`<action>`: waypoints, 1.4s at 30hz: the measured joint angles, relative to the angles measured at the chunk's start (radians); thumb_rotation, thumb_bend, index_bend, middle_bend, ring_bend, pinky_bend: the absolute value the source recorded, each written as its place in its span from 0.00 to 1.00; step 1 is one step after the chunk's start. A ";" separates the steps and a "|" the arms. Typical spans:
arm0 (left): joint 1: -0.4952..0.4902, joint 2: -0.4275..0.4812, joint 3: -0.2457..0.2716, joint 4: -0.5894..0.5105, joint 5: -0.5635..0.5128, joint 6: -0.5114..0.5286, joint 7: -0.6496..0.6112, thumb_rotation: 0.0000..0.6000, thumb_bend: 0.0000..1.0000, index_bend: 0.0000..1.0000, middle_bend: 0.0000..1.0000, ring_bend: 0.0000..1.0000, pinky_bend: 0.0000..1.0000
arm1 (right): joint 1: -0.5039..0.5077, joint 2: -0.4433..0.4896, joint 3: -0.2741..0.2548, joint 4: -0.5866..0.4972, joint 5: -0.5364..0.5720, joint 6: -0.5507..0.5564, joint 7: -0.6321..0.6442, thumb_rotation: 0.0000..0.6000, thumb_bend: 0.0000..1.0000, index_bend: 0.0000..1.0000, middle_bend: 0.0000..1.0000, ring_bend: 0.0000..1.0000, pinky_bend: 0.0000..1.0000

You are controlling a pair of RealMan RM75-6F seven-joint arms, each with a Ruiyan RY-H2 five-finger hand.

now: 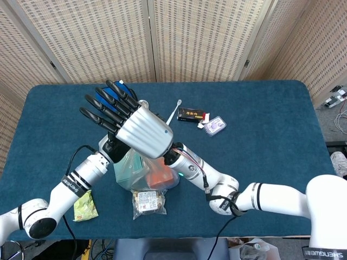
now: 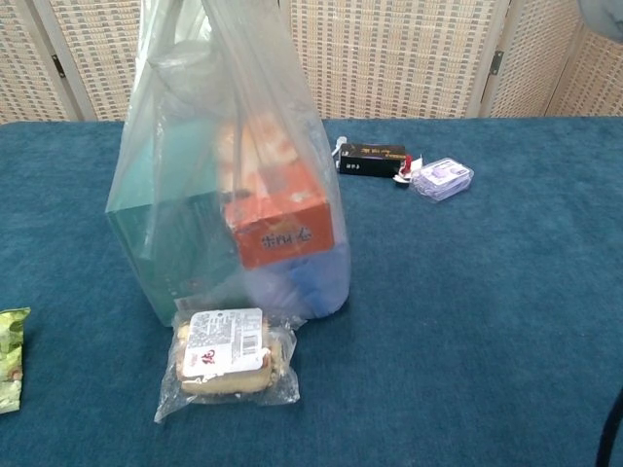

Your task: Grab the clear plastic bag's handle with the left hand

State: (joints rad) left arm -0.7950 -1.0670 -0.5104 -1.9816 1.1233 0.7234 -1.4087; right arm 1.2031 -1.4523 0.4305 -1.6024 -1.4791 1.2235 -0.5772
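Two hands show in the head view, both left of centre. Right hand, silver-backed with black fingers, sits above the bag with fingers straight and spread toward upper left, holding nothing. Left hand, black, lies mostly hidden under the right hand at the top of the bag; whether it grips the handle cannot be told.

Clear plastic bag stands upright at centre-left of the chest view, its top running out of the frame's upper edge; handle not visible. Inside: orange printed carton tilted on the right side, teal-green box on the left, something blue at the bottom right.

Small clear-wrapped snack pack with white label lies touching the bag's front base. Green crinkled snack packet at lower left edge, apart from the bag. Black rectangular box and clear purple-tinted small case lie side by side at upper right, well apart from the bag. White toothbrush lies just left of the black box in the head view. All sits on a dark blue cloth-covered table.
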 measured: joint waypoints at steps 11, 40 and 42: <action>0.038 0.003 -0.042 -0.007 -0.006 -0.030 -0.026 0.00 0.21 0.24 0.25 0.26 0.21 | -0.071 0.103 -0.022 -0.146 0.015 -0.003 -0.064 1.00 0.00 0.00 0.03 0.00 0.00; 0.157 0.133 -0.137 -0.109 -0.038 -0.085 -0.091 1.00 0.28 0.44 0.63 0.66 0.90 | -0.544 0.516 -0.142 -0.396 -0.140 0.270 -0.019 1.00 0.00 0.00 0.03 0.00 0.00; 0.155 0.146 -0.141 -0.116 -0.062 -0.088 -0.070 1.00 0.33 0.46 0.65 0.68 0.94 | -0.577 0.539 -0.168 -0.401 -0.141 0.267 -0.004 1.00 0.02 0.00 0.03 0.00 0.00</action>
State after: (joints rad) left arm -0.6400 -0.9206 -0.6512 -2.0975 1.0611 0.6351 -1.4787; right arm 0.6262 -0.9136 0.2621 -2.0037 -1.6201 1.4901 -0.5814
